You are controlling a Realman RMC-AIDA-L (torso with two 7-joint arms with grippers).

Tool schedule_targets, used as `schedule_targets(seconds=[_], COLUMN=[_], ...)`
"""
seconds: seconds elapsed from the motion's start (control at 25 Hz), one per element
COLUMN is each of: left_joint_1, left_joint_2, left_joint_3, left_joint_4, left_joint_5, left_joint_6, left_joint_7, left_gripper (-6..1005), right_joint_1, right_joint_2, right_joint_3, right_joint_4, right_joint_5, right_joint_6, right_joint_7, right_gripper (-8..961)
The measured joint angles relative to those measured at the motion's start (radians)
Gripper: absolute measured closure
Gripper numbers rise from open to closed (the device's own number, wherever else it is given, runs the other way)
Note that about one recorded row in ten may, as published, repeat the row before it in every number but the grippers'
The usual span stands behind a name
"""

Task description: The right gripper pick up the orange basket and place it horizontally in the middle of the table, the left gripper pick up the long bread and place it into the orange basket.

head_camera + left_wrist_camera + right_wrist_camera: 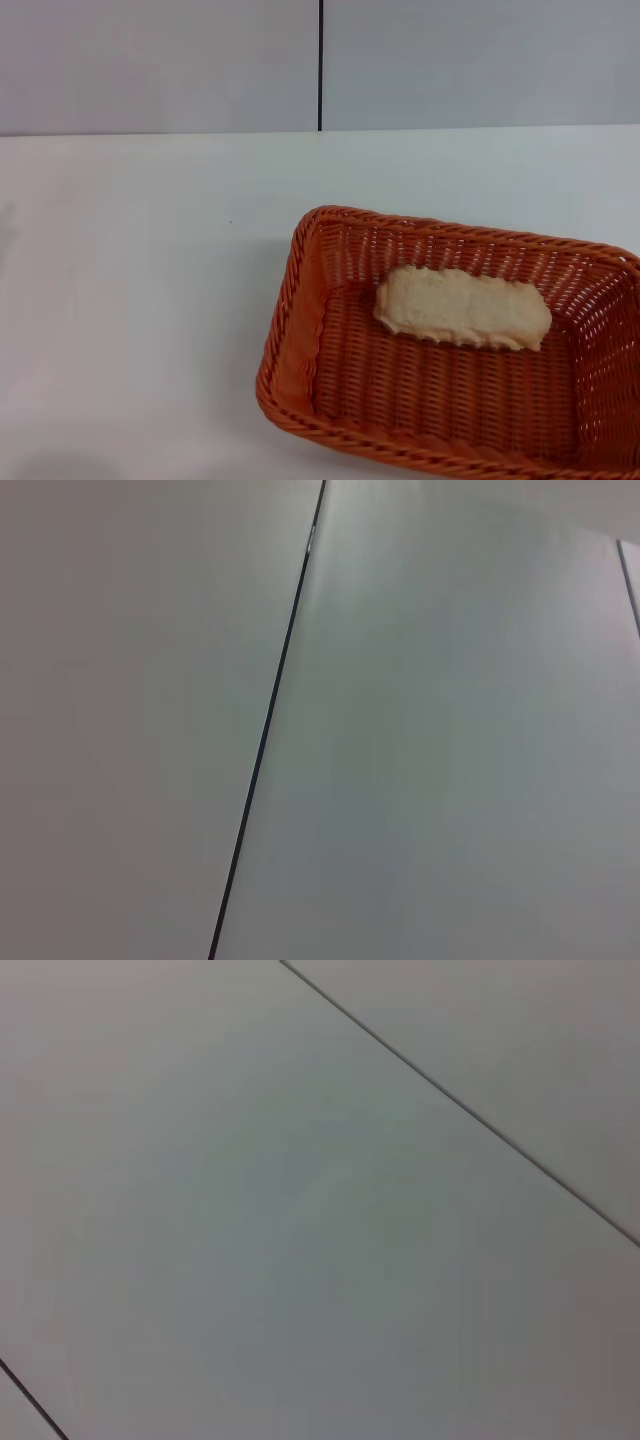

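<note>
**Bread already in basket, no arm in sight**

The long bread point(462, 307) lies pale side up inside the orange basket point(300, 330), which sits on the table point(130, 300) right of centre, partly cut off. Neither claw appears in any view, so their state is unknown. Risk: the basket stays off-centre, or a regrasp tips the loaf out.

Neither arm nor pincer shows in the head or wrist views.

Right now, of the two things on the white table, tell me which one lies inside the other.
The pale cream oblong toy loaf lies flat on the floor of the large orange woven wicker basket, which stands on the white table.
</note>
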Motion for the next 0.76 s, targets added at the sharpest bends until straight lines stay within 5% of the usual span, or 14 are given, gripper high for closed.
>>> schedule_targets(seconds=[0.76], left_joint_1=[-0.009], left_joint_2=[0.0], left_joint_3=[-0.001], left_joint_4=[0.0], left_joint_5=[-0.004], left_joint_6=[0.008], left_joint_7=[-0.009], left_gripper=[304], right_joint_1=[0.031], right_joint_2=[0.0], right_joint_3=[0.0], right_joint_4=[-0.001], right_joint_5=[0.0], right_joint_6=[0.002], right_joint_7=[0.0], right_gripper=[358])
